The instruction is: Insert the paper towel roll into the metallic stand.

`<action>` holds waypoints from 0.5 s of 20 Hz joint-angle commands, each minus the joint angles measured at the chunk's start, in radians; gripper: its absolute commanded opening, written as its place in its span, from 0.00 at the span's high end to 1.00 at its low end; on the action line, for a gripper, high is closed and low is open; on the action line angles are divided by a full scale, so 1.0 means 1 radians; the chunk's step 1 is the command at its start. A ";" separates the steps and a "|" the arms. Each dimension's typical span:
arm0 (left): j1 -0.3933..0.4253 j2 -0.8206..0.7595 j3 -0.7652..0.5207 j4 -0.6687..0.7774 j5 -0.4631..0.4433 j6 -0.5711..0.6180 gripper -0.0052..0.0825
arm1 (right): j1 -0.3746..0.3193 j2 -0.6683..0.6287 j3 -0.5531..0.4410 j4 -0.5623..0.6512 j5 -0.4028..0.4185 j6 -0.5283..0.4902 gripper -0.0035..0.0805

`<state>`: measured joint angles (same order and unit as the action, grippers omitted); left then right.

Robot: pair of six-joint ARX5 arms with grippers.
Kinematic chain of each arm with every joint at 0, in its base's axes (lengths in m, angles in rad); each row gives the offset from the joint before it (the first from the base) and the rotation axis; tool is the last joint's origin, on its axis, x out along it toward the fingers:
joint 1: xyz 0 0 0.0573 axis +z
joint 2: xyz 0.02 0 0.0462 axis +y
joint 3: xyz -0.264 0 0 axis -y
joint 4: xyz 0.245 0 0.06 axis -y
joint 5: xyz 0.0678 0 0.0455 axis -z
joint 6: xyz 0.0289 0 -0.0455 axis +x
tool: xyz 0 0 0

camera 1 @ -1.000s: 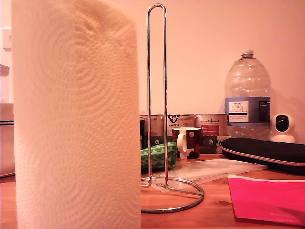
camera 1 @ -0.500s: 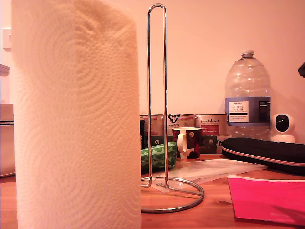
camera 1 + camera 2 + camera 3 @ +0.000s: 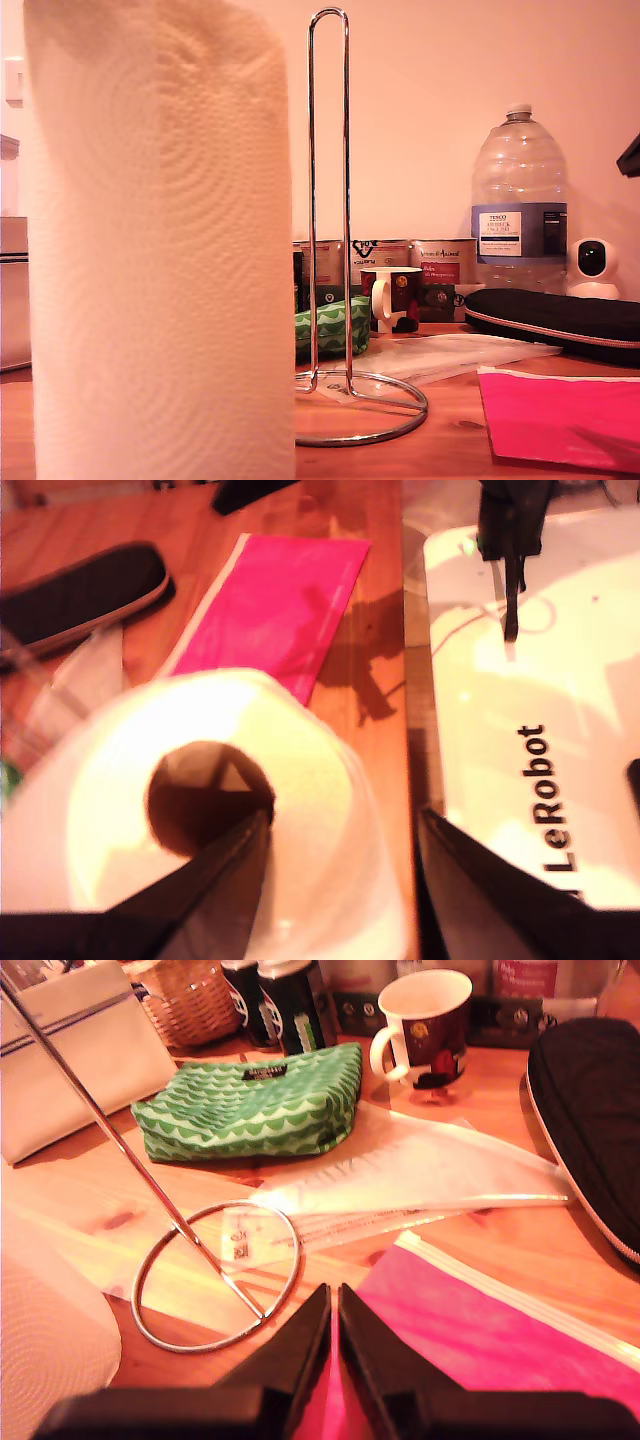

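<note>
While nothing is lifted yet, the labels below tell the scene.

Step in hand: judged as the grasp of the paper towel roll (image 3: 160, 240), which stands upright on the wooden table (image 3: 450, 445), not yet on the metallic stand (image 3: 335, 250).

Roll and stand: the roll is near the camera at the exterior view's left; the stand is just beside it, toward that view's right, apart from it.

First gripper: my first gripper (image 3: 345, 845) has fingers spread wide, one finger (image 3: 215, 880) over the roll's top by the core hole, the other finger (image 3: 500, 890) outside its wall.

Second gripper: my second gripper (image 3: 333, 1325) is pressed together, empty, above the pink sheet (image 3: 500, 1350) near the stand's ring base.

Next move: probably close on the wall, lift above the loop's tip, align the core.
</note>
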<state>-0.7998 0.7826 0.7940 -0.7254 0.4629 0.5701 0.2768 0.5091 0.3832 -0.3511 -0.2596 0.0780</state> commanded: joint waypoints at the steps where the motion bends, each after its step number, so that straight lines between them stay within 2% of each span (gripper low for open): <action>1: -0.031 0.018 0.007 0.010 -0.042 0.015 0.45 | 0.005 0.009 -0.009 0.010 -0.003 0.001 0.97; 6: -0.091 0.031 0.007 0.023 -0.158 0.014 0.45 | 0.005 0.012 -0.009 0.010 -0.003 0.001 0.97; 10: -0.114 0.031 0.032 0.047 -0.161 0.014 0.45 | 0.005 0.012 -0.009 0.009 -0.004 0.001 0.97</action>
<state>-0.9092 0.8013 0.8085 -0.6876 0.3038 0.5831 0.2768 0.5148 0.3832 -0.3511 -0.2596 0.0780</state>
